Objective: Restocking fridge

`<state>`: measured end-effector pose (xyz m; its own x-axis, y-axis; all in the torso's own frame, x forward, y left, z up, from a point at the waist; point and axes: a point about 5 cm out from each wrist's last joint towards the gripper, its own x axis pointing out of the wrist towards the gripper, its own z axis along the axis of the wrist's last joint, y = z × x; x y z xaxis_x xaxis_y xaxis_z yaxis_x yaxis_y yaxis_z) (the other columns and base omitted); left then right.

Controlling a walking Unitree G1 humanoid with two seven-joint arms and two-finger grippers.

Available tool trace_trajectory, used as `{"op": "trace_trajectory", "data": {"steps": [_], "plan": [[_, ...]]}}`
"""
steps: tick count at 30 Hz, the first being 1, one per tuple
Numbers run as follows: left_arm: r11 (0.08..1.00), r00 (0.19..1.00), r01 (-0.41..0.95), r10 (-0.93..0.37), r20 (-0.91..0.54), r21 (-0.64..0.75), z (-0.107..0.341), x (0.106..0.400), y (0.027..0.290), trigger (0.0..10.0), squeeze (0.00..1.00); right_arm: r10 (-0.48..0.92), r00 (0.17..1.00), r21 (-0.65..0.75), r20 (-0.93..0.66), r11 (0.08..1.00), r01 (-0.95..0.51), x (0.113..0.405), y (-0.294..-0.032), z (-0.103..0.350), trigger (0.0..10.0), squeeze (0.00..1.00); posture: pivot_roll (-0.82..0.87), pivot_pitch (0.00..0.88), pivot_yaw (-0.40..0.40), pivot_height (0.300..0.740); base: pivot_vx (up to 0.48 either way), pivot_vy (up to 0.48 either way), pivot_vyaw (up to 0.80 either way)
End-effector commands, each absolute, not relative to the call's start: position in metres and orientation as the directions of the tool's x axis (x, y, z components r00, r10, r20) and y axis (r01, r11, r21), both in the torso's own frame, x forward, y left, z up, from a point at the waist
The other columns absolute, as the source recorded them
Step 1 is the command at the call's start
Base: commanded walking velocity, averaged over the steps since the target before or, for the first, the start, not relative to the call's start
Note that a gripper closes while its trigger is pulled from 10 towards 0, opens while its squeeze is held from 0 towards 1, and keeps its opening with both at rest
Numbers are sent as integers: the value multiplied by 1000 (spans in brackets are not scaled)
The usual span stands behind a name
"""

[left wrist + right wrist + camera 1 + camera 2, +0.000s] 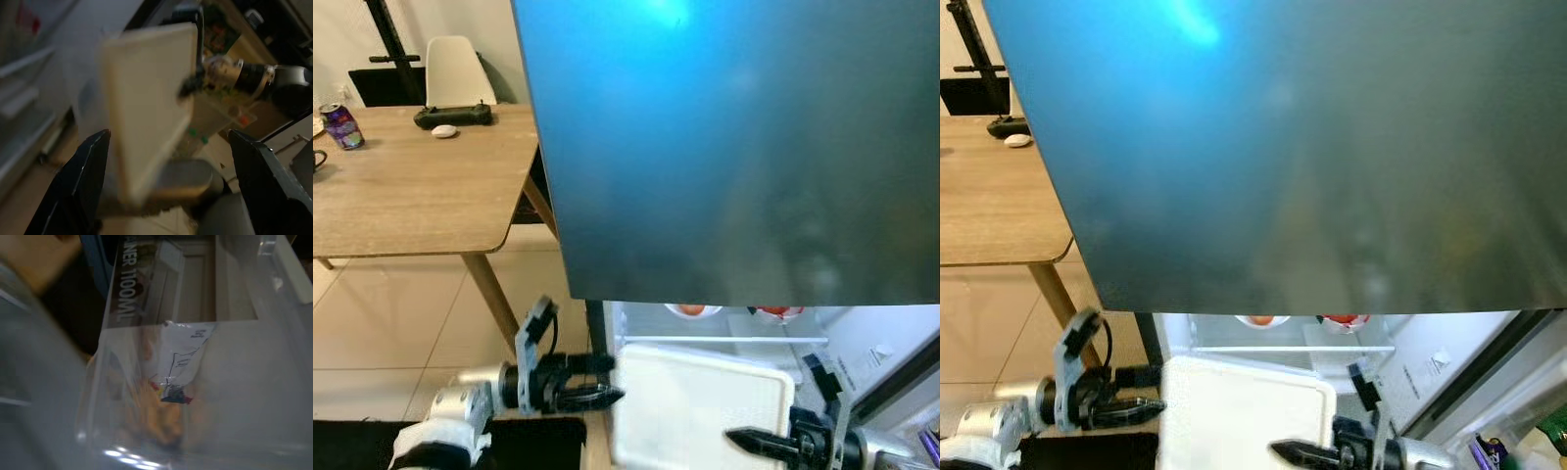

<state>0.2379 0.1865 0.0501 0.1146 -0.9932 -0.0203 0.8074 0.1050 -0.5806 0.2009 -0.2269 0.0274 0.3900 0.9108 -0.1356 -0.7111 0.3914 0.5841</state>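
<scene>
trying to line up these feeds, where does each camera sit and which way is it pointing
Left eye view: on the head, looking forward and down at the fridge door, white container and wooden table; left gripper and right gripper show.
Right eye view: beside it, same scene.
Left wrist view: along the left gripper's black fingers at the container, with the right arm beyond.
Right wrist view: pressed close to clear plastic.
Both eye views and the left wrist view share the white container.
</scene>
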Motion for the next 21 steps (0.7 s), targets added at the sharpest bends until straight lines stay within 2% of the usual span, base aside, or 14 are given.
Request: {"op": "trace_trajectory", "data": {"steps": [1, 2, 6, 11, 12, 13, 14, 15, 17, 18, 19, 20, 21], "plan": [[149, 113, 797, -989, -98, -585, 43, 232, 195, 10000, 1000, 867, 477, 535, -147, 475, -699, 211, -235, 31, 0, 0, -53, 0, 5, 740, 0, 0, 0], [149, 113, 797, -989, -98, -585, 43, 232, 195, 10000, 1000, 867, 477, 535, -147, 475, -699, 211, -235, 31, 0, 0, -53, 0, 5, 740, 0, 0, 0], [240, 166, 745, -970, -175, -623, 21, 220, 197, 10000, 1000, 751, 634, 499, -183, 627, -599, 219, -251, 28, 0, 0, -54, 0, 8, 740, 0, 0, 0], [277, 193, 723, -961, -199, -632, 11, 216, 195, 10000, 1000, 700, 679, 466, -224, 688, -556, 223, -252, 22, 0, 0, -55, 0, 9, 740, 0, 0, 0], [318, 225, 728, -948, -226, -607, 7, 216, 192, 10000, 1000, 674, 704, 473, -224, 707, -526, 225, -252, 20, 0, 0, -56, 0, 11, 740, 0, 0, 0], [367, 272, 732, -930, -248, -573, 2, 219, 187, 10000, 1000, 645, 731, 490, -224, 723, -487, 228, -251, 17, 3255, 0, -55, 0, 12, 740, 0, 0, 0], [367, 272, 732, -930, -248, -573, 2, 219, 187, 10000, 1000, 645, 731, 490, -224, 723, -487, 228, -251, 17, 3255, 0, -55, 0, 12, 740, 0, 0, 0], [435, 334, 745, -900, -281, -505, -3, 223, 175, 10000, 1000, 609, 762, 519, -222, 735, -436, 232, -246, 14, 10000, 0, -53, 0, 12, 740, 0, 0, 0], [449, 345, 755, -892, -293, -478, -6, 224, 166, 10000, 1000, 598, 769, 524, -227, 741, -421, 234, -243, 12, 10000, 0, -55, 0, 16, 740, 0, 0, 0], [449, 342, 774, -890, -302, -447, -8, 224, 157, 10000, 808, 586, 775, 523, -237, 749, -407, 236, -238, 9, 10000, 0, -55, 0, 16, 740, 0, 0, 0], [443, 332, 802, -888, -318, -400, -10, 222, 144, 10000, 169, 565, 785, 517, -255, 766, -383, 239, -233, 6, 10000, 0, -55, 0, 16, 740, 0, 0, 0], [441, 330, 808, -888, -321, -391, -11, 222, 141, 10000, 169, 561, 787, 515, -259, 769, -379, 239, -232, 6, 10000, 0, -55, 0, 16, 740, 0, 0, 0], [449, 336, 834, -874, -350, -321, -12, 222, 134, 10000, 0, 532, 796, 509, -288, 790, -343, 242, -230, 3, 10000, 0, -62, 0, 21, 740, 0, 0, 0]]}}
